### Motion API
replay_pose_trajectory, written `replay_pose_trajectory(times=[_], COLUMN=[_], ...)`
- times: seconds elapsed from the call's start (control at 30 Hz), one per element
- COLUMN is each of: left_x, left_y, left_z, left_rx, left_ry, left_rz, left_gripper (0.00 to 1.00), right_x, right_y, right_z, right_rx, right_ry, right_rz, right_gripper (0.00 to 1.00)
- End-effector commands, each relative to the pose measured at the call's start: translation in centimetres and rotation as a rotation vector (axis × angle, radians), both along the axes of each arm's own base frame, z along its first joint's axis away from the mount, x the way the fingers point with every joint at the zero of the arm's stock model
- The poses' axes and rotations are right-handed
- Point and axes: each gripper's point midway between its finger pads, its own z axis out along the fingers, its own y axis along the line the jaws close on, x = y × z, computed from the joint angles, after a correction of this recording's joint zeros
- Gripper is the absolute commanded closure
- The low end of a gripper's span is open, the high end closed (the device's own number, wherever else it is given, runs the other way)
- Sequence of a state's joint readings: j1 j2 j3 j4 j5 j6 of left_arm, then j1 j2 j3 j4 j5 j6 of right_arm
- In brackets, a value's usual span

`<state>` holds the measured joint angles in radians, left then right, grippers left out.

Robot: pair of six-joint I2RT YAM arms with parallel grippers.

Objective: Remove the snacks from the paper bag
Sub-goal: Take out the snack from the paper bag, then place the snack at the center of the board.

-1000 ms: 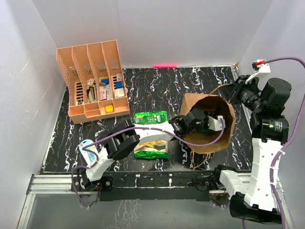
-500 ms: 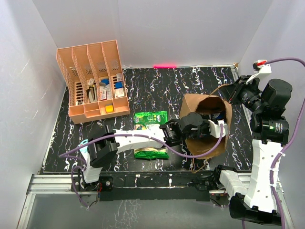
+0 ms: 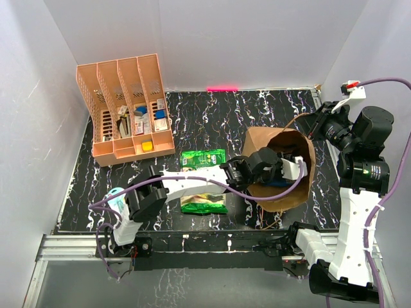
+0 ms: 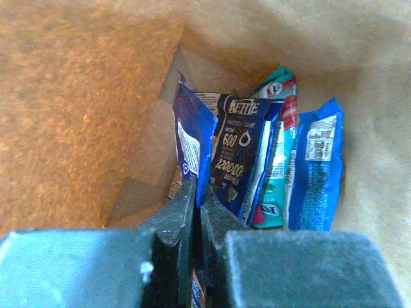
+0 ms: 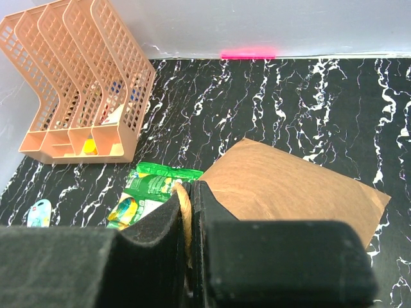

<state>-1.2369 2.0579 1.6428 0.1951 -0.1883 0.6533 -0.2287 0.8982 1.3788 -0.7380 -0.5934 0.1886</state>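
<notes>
My left gripper (image 4: 196,191): jaws closed on blue snack packet (image 4: 190,138) inside paper bag (image 4: 77,96) | my right gripper (image 5: 191,192): clamped on bag handle (image 5: 183,204) | adjacent dark packet (image 4: 241,157): reads "Kettle", "600".

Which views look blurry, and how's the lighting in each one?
Left wrist: left gripper blurred up close, blue packet in focus, paper bag wall glowing orange. Right wrist: right gripper blurred, organiser crisp. Top external: even light, bag interior shadowed.

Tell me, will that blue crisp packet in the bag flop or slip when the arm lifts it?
Probably floppy: the blue packet is thin foil, pinched by one edge in the left gripper. Likely light: a thin snack pouch. Its glossy skin may slip. The right gripper holding the handle should steady the bag.
</notes>
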Motion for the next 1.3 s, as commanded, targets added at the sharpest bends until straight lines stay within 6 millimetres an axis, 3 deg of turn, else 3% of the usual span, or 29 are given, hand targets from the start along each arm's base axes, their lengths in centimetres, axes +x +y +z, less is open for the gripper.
replay_pose_trajectory(times=[0.0, 0.2, 0.47, 0.57, 0.63, 0.8, 0.97, 1.13, 1.27], left_x=[-2.0, -5.1, -9.2, -10.0, -10.0, -8.9, -7.7, -6.1, -5.0], left_y=[2.2, 5.9, 13.3, 16.7, 18.9, 24.0, 27.7, 28.5, 28.2], left_z=[10.2, 16.1, 25.9, 28.0, 28.3, 26.3, 20.6, 12.7, 8.5], left_rx=[-0.208, -0.352, -0.552, -0.584, -0.576, -0.488, -0.267, 0.023, 0.192], left_ry=[0.089, 0.214, 0.315, 0.323, 0.322, 0.279, 0.201, 0.102, 0.026], left_rz=[-0.002, -0.035, -0.079, -0.054, -0.008, 0.154, 0.282, 0.330, 0.328], left_gripper=[1.00, 1.00, 1.00, 1.00, 1.00, 1.00, 1.00, 1.00, 1.00], right_x=[0.1, 0.2, 0.2, 0.2, 0.2, 0.3, 0.3, 0.4, 0.4], right_y=[-0.1, -0.3, -0.3, -0.2, -0.2, -0.2, -0.1, -0.2, -0.1], right_z=[2.7, 2.7, 2.5, 2.4, 2.4, 2.2, 2.1, 1.9, 2.1], right_rx=[-0.028, -0.031, -0.030, -0.029, -0.030, -0.030, -0.031, -0.031, -0.032], right_ry=[-0.111, -0.114, -0.114, -0.114, -0.116, -0.115, -0.115, -0.112, -0.110], right_rz=[-0.008, -0.018, -0.018, -0.015, -0.014, -0.010, -0.008, -0.008, -0.007], right_gripper=[0.92, 0.92, 0.92, 0.92, 0.92, 0.92, 0.92, 0.92, 0.92])
